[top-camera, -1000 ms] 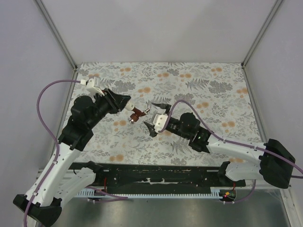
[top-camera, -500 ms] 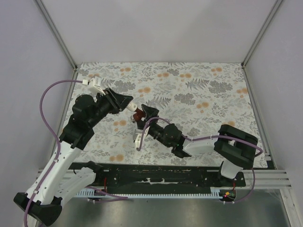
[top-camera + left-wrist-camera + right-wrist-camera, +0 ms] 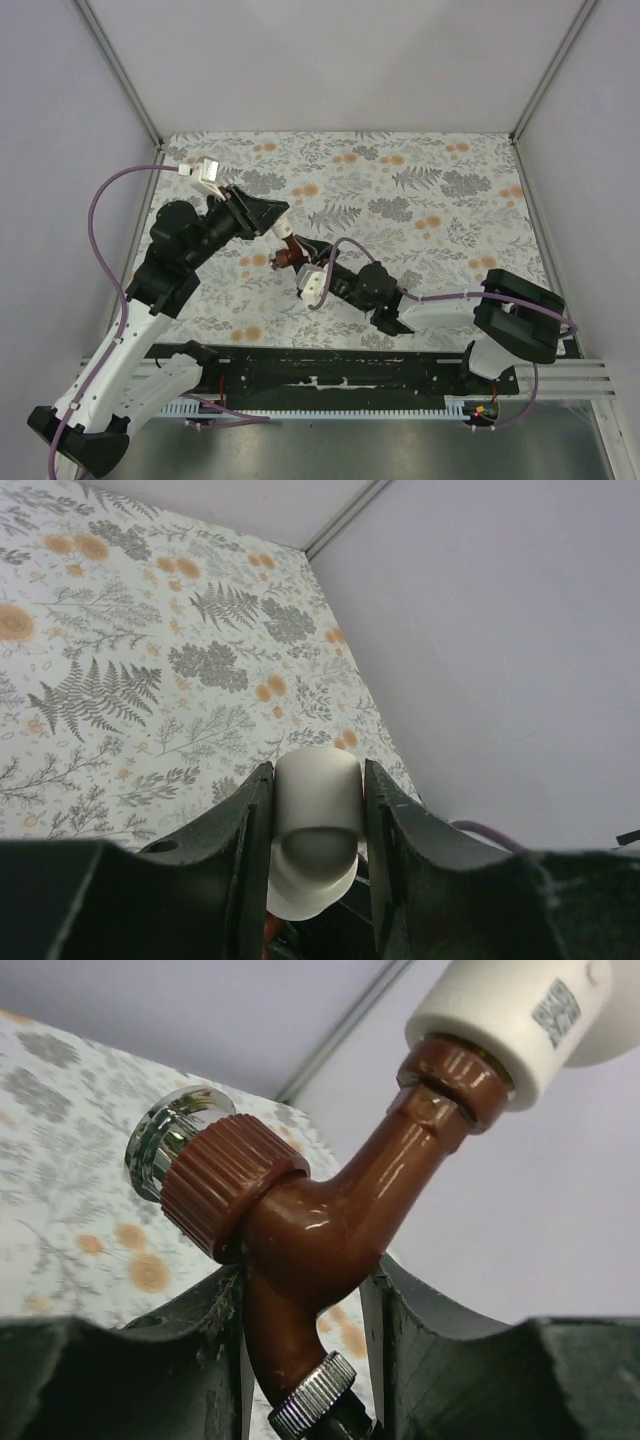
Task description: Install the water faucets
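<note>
The water faucet (image 3: 320, 1220) is a glossy red-brown tap with a ribbed cap, a silvery tip and a knurled silver ring. It is joined at its neck to a white pipe fitting (image 3: 510, 1020). My right gripper (image 3: 305, 1270) is shut on the faucet's body, one jaw on each side. My left gripper (image 3: 317, 770) is shut on the white pipe fitting (image 3: 317, 810), and most of the faucet is hidden behind it there. From above, the faucet (image 3: 288, 257) hangs over the table's left middle between the left gripper (image 3: 272, 215) and the right gripper (image 3: 300, 264).
A floral mat (image 3: 430, 200) covers the table. Grey walls and metal corner posts (image 3: 120, 70) enclose it on three sides. A purple cable (image 3: 105, 200) loops off the left arm, and another (image 3: 440, 296) runs along the right arm. A black rail (image 3: 330, 375) lies along the near edge.
My right arm has swung in from the right, turned its wrist and closed its wide-open jaws onto the faucet. The left gripper has kept its hold on the fitting, barely shifting.
</note>
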Tool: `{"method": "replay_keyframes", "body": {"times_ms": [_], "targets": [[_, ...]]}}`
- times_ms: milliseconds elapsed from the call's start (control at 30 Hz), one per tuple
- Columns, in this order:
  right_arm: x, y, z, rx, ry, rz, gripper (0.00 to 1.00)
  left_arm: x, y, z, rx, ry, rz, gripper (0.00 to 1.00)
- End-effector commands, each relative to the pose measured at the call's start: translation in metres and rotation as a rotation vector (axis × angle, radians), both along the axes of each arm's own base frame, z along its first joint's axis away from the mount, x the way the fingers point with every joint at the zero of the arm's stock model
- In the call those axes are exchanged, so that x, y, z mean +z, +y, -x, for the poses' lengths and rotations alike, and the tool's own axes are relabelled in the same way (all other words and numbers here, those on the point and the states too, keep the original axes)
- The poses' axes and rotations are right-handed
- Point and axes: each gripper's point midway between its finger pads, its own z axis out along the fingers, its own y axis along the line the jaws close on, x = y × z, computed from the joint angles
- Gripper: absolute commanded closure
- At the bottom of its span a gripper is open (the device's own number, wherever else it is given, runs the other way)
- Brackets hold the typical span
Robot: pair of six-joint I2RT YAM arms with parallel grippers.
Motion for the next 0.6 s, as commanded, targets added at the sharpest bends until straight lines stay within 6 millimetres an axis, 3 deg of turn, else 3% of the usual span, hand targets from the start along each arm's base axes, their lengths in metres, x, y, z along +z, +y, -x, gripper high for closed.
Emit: {"method": "replay_keyframes", "body": {"times_ms": [0, 133, 200, 333, 500, 567], "targets": [[0.075, -0.036, 0.0, 0.119, 0.242, -0.402, 0.73, 0.018, 0.01, -0.004, 0.036, -0.113, -0.041, 0.98], [0.082, -0.05, 0.0, 0.284, 0.519, -0.508, 0.92, 0.022, 0.006, -0.002, 0.003, -0.175, -0.034, 0.98], [0.086, -0.059, -0.004, 0.352, 0.638, -0.563, 0.95, 0.025, 0.001, 0.002, -0.039, -0.232, -0.021, 0.98], [0.094, -0.064, -0.002, 0.493, 0.882, -0.647, 0.98, 0.041, -0.01, 0.015, -0.13, -0.393, 0.033, 0.98], [0.103, -0.061, 0.011, 0.639, 0.995, -0.596, 0.99, 0.037, -0.01, 0.011, -0.117, -0.384, 0.028, 0.98], [0.097, -0.062, 0.008, 0.604, 0.981, -0.57, 0.9, 0.036, -0.007, 0.009, -0.091, -0.369, 0.033, 0.98]]}}
